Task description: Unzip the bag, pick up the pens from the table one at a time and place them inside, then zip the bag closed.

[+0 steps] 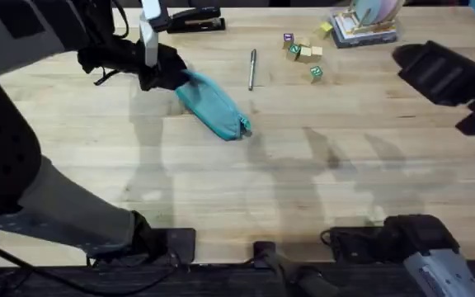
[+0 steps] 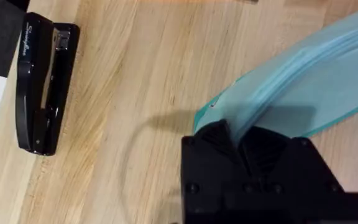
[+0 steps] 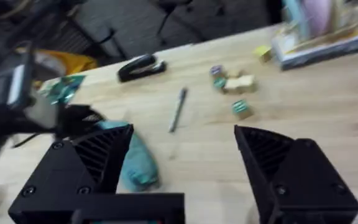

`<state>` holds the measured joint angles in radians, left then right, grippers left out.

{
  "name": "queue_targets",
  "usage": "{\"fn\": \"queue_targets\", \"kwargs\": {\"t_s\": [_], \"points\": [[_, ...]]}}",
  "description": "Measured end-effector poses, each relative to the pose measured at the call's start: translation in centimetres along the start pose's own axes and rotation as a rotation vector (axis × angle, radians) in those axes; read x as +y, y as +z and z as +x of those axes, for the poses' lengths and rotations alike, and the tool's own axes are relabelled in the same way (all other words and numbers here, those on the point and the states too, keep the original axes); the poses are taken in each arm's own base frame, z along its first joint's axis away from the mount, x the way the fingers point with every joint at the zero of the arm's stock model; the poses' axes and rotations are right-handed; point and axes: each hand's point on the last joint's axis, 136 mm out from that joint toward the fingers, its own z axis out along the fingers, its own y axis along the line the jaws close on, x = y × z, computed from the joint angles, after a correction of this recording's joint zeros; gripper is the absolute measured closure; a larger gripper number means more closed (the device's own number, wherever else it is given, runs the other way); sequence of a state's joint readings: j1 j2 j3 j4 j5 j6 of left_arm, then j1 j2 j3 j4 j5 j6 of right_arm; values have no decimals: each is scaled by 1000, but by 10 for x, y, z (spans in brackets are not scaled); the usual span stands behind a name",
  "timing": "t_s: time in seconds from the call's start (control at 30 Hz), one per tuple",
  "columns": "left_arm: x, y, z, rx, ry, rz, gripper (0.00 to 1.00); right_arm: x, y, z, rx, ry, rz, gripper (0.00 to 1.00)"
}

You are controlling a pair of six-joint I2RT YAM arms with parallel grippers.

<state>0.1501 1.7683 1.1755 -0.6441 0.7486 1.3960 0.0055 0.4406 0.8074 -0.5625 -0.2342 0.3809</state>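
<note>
left gripper clenched on the end of the bag, far left of the table | right gripper spread wide, holding nothing, up over the right side | pen lies just beyond the bag, apart from it | stapler by the far edge

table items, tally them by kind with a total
teal bag: 1
pen: 1
black stapler: 1
small blocks: 7
stack of books: 1
total: 11
</note>
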Motion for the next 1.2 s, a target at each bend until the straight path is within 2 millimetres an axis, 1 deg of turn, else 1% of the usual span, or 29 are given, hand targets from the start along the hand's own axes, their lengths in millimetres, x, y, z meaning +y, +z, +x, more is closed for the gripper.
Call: {"fn": "queue_targets", "kwargs": {"t_s": [0.17, 0.33, 0.5, 0.67, 0.83, 0.93, 1.1, 1.2], "points": [[0, 0, 0, 0, 0, 0, 958, 16, 8, 13, 93, 68, -106, 3], [0, 0, 0, 0, 0, 0, 958, 29, 7, 20, 135, 89, -182, 3], [0, 0, 0, 0, 0, 0, 958, 38, 6, 24, 163, 109, -227, 4], [0, 0, 0, 0, 0, 0, 958, 49, 11, 36, 234, 110, -274, 3], [0, 0, 0, 0, 0, 0, 958, 63, 25, 58, 359, 109, -318, 3], [0, 0, 0, 0, 0, 0, 958, 71, 36, 78, 459, 108, -338, 3], [0, 0, 0, 0, 0, 0, 958, 78, 61, 112, 596, 77, -311, 4], [0, 0, 0, -1, 1, -1, 959, 87, 76, 124, 617, 39, -311, 4]]}}
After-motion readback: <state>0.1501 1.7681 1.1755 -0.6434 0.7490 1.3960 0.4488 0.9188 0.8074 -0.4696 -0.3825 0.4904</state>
